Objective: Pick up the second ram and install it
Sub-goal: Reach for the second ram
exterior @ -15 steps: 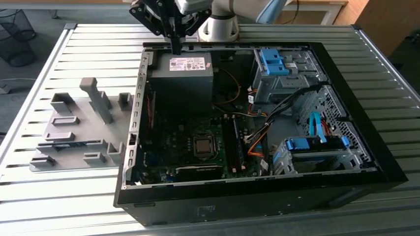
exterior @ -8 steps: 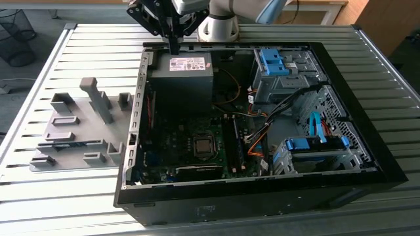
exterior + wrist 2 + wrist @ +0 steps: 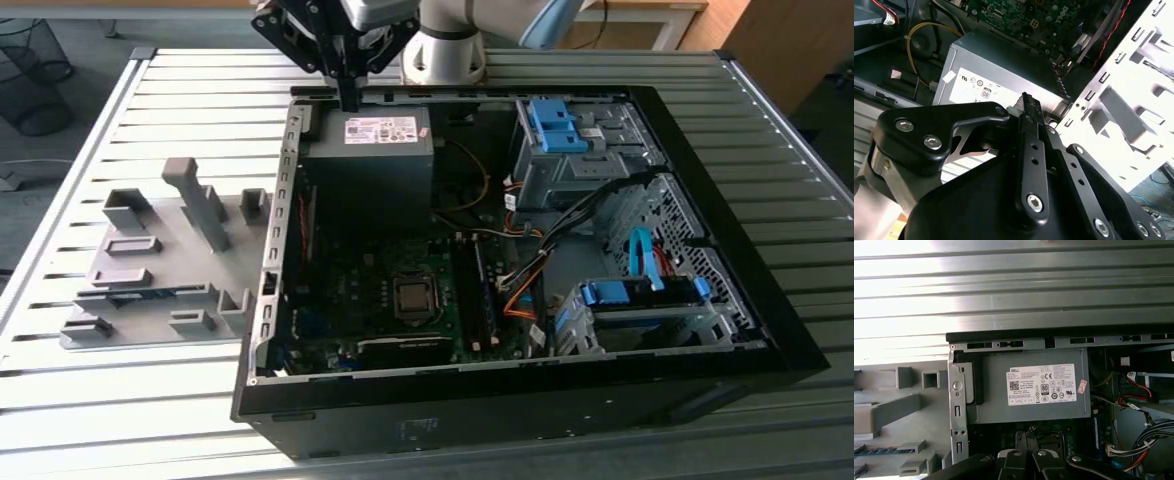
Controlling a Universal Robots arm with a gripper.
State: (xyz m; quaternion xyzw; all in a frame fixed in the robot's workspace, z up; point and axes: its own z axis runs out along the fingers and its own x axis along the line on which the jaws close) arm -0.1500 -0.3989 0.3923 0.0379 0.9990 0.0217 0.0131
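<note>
Black two-finger gripper (image 3: 350, 98), closed and empty, above the open black computer case's (image 3: 534, 410) corner; thin blue-green ram stick (image 3: 870, 450) lies slotted in grey plastic holder (image 3: 134, 270), likely kept graspable.

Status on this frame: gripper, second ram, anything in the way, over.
Gripper shut, hanging above the power supply edge. Second ram lying in the grey holder, outside the computer case. Case side wall stands between them.
</note>
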